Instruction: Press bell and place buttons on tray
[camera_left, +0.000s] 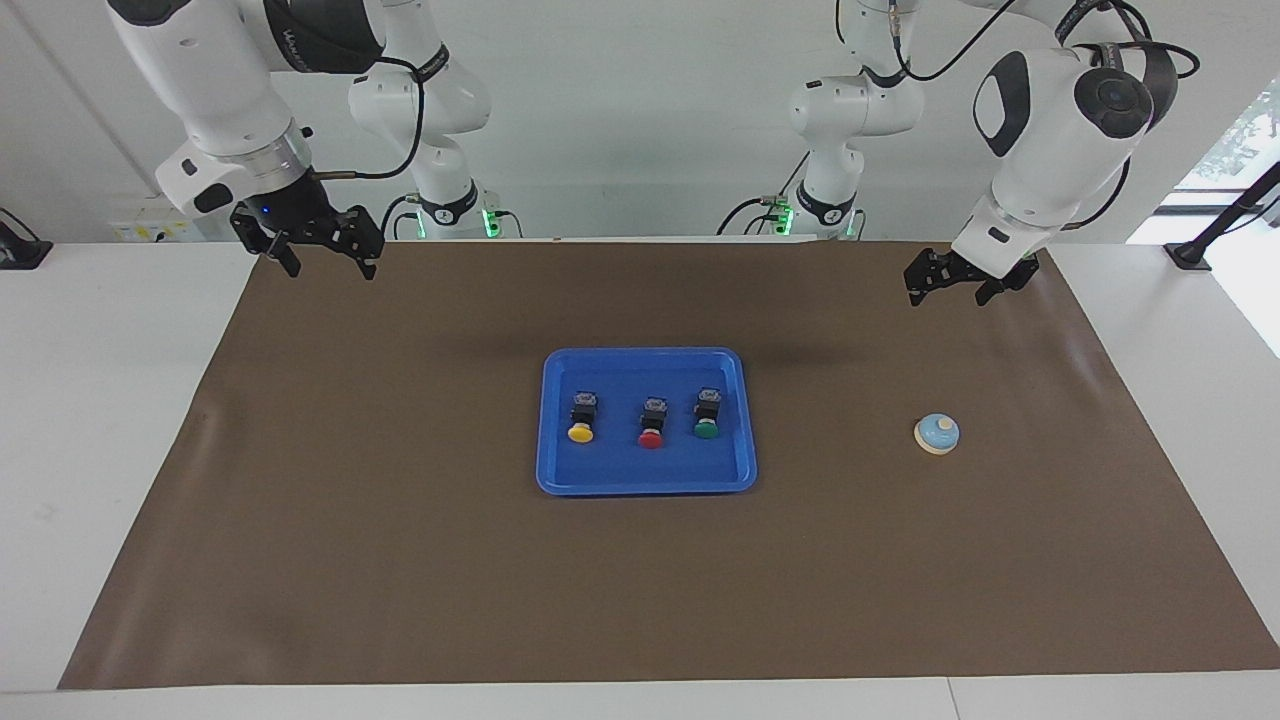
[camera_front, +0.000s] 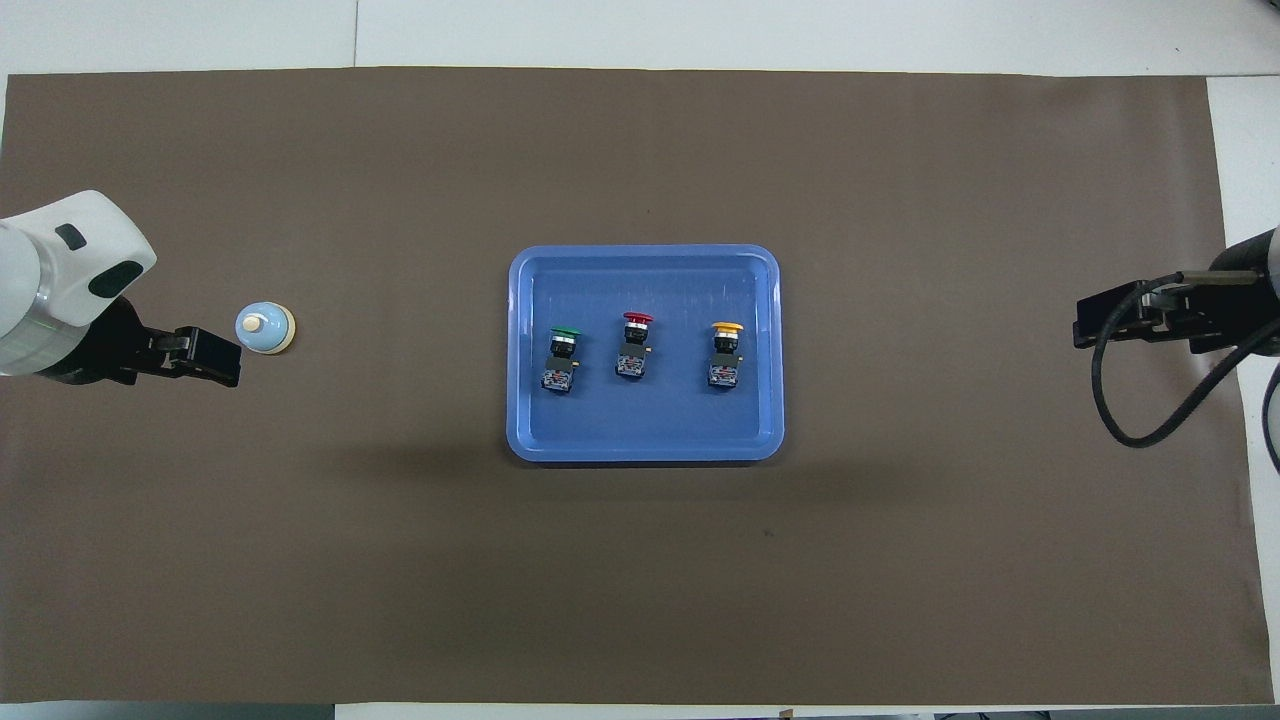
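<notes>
With all three buttons (camera_left: 650, 420) lying in the tray (camera_left: 552, 420) mid-mat and the bell (camera_left: 937, 434) standing free, both empty grippers, left (camera_left: 945, 283) and right (camera_left: 318, 252), hang open over the mat's robot-side corners.

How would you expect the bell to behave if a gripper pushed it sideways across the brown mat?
The bell sits low on a wide cream base, so it would probably slide rather than tip. Its smooth rounded dome likely offers fingers poor purchase, so they might slip off. It looks small, so probably light.
</notes>
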